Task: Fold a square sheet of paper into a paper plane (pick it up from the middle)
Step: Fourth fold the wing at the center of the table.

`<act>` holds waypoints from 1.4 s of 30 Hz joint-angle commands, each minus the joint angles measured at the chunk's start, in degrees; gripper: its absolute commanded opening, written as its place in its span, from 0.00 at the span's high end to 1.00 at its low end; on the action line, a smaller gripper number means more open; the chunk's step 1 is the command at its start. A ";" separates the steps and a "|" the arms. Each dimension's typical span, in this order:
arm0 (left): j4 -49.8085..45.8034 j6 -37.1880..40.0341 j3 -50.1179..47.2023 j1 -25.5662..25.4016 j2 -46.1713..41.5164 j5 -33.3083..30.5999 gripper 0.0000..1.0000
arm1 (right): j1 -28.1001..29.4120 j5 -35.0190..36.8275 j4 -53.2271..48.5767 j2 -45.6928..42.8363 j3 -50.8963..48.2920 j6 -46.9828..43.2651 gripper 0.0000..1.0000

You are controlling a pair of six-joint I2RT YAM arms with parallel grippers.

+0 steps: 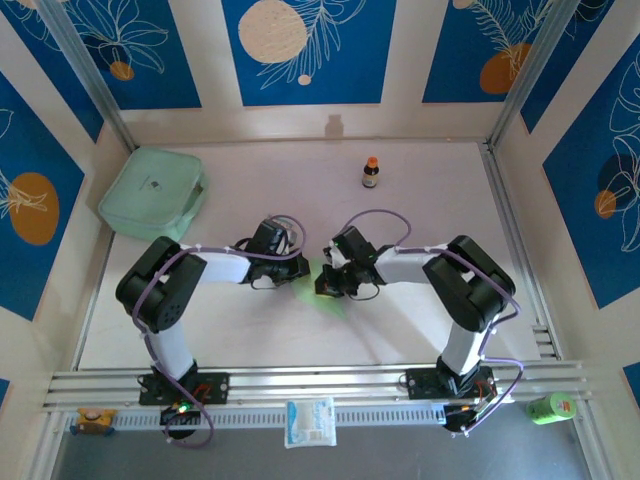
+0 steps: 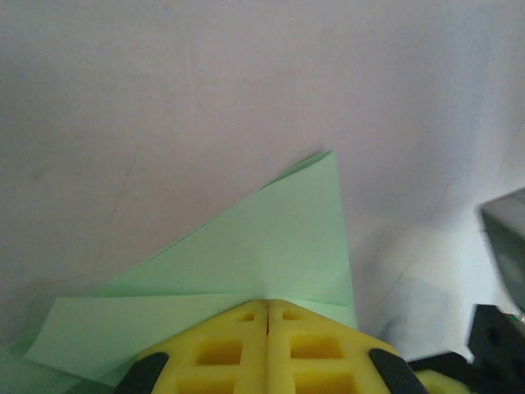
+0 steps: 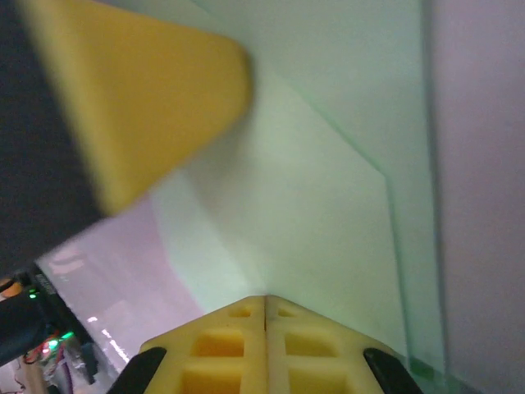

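Observation:
The square sheet of paper (image 1: 328,293) is pale lime-green and partly folded, lying mid-table between both grippers. In the left wrist view the paper (image 2: 279,238) shows a pointed flap and a crease that runs straight to my left gripper (image 2: 267,302), whose yellow fingers are shut on its edge. My right gripper (image 3: 265,300) is also shut on the paper (image 3: 328,189), which rises in front of it with diagonal folds. The left gripper's yellow finger (image 3: 156,90) looms close at the upper left. From above, left gripper (image 1: 303,268) and right gripper (image 1: 328,278) nearly touch.
A mint-green rounded box (image 1: 152,192) sits at the back left. A small brown bottle with an orange cap (image 1: 371,172) stands at the back centre. On the front rail lie a white packet (image 1: 311,421) and a green can (image 1: 552,407).

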 commanded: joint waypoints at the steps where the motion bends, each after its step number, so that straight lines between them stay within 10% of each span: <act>1: -1.36 0.74 -1.43 0.45 2.05 -0.07 0.96 | 0.15 1.41 -3.02 -0.56 -2.30 -0.57 0.98; 23: -0.75 1.06 -1.71 1.09 1.65 0.40 0.96 | -2.99 -4.05 3.13 -18.28 -16.42 0.57 0.97; 42: -1.47 2.20 1.46 0.40 -6.08 2.32 0.91 | -3.44 0.28 -0.07 -4.22 -14.37 3.75 1.00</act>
